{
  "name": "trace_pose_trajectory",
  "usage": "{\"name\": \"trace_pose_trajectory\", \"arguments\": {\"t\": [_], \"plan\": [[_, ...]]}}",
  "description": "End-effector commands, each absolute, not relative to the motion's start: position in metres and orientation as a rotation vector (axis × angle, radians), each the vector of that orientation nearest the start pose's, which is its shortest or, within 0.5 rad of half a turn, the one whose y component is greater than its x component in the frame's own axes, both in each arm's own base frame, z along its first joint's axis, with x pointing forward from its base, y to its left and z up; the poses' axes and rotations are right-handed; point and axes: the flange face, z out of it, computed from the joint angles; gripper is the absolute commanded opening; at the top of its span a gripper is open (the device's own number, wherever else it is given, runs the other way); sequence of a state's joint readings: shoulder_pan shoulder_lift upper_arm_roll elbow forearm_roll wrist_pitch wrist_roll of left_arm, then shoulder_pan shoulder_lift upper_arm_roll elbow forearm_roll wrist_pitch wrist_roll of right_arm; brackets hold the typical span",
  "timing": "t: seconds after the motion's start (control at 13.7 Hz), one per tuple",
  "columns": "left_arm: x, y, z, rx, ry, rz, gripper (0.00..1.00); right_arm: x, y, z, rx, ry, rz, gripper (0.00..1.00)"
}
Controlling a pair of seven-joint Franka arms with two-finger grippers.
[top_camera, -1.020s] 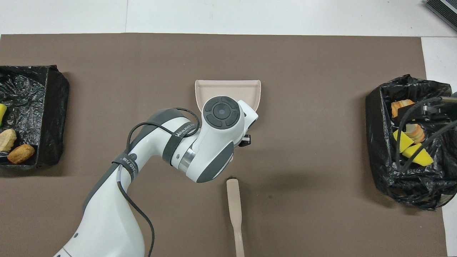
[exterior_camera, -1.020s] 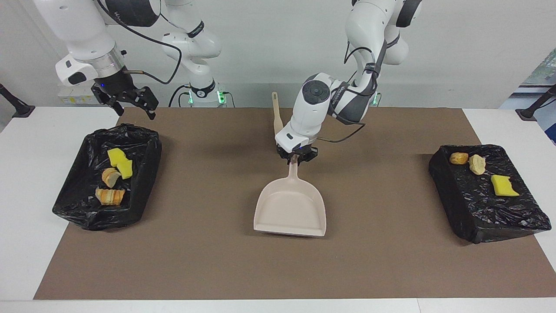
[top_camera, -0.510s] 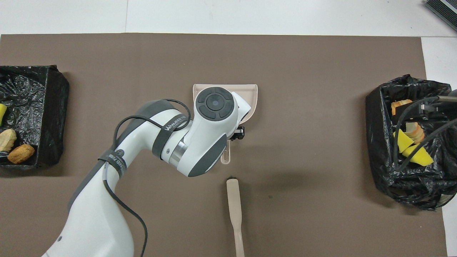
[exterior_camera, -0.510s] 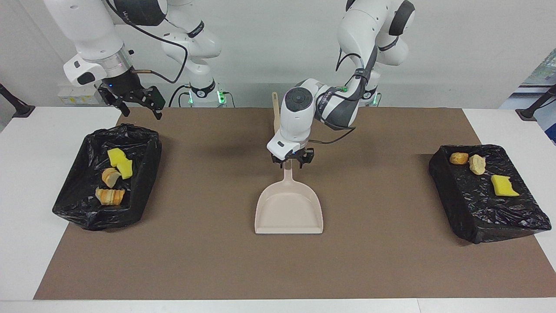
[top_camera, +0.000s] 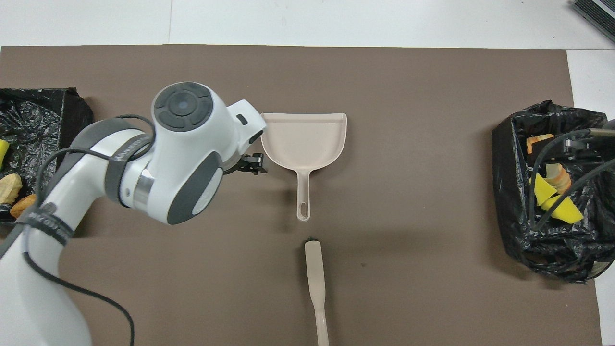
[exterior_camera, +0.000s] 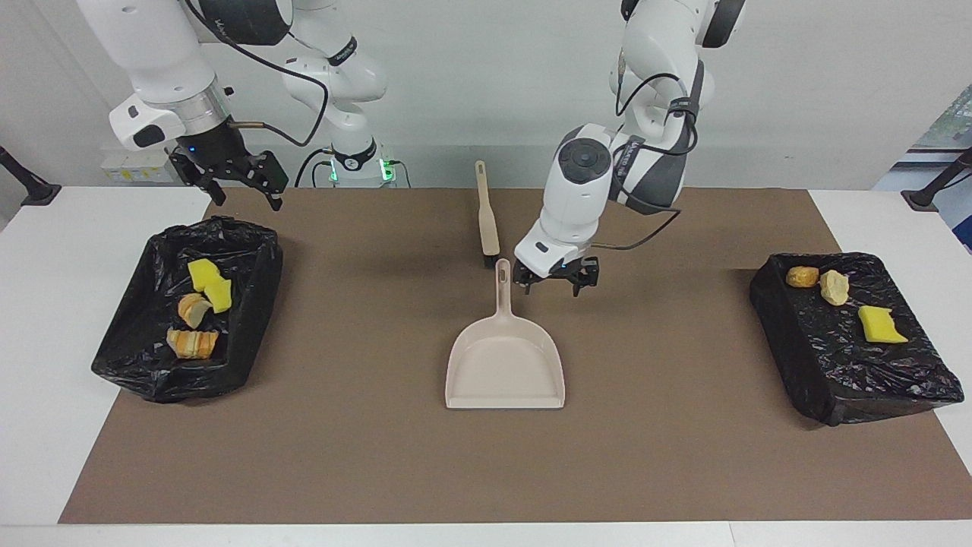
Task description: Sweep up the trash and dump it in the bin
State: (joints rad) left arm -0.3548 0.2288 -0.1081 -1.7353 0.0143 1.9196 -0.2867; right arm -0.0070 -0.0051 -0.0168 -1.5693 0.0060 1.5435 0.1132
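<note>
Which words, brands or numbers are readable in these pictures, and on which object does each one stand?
Band on the left arm: a printed word, too blurred to read.
Dustpan, brush, both bins: no text visible.

A white surface (exterior_camera: 45, 319) carrying a brown mat, a dustpan, a brush and two lined bins.

The brown mat (exterior_camera: 364, 456) covers most of the surface, leaving white strips at both ends and along the edge farthest from the robots. At the mat's middle a beige dustpan (exterior_camera: 505, 368) lies flat, its handle pointing toward the robots. A beige brush (exterior_camera: 486, 216) lies just nearer to the robots than that handle, in line with it and apart from it. One black-lined bin (exterior_camera: 190, 304) sits at the right arm's end, straddling the mat's edge; another black-lined bin (exterior_camera: 850, 342) sits at the left arm's end, likewise over the mat's edge.
</note>
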Motion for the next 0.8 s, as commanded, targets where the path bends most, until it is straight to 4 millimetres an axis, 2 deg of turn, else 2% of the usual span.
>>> {"name": "trace_pose_trajectory", "arguments": {"t": [0.0,0.22,0.36,0.51,0.73], "plan": [[0.532,-0.199,0.474,-3.096,0.392,0.041,1.0,0.546,-0.013,0.626,-3.127,0.189,0.032,1.0],[0.524,-0.164,0.507,-3.076,0.474,0.063,1.0,0.545,-0.013,0.626,-3.127,0.189,0.039,1.0],[0.525,-0.143,0.55,-3.078,0.493,0.02,1.0,0.544,-0.013,0.626,-3.126,0.189,0.041,1.0],[0.526,-0.128,0.597,-3.068,0.552,0.06,1.0,0.544,-0.013,0.625,-3.127,0.199,0.046,1.0],[0.526,-0.099,0.636,-3.081,0.554,0.039,1.0,0.544,-0.014,0.625,-3.125,0.204,0.049,1.0]]}}
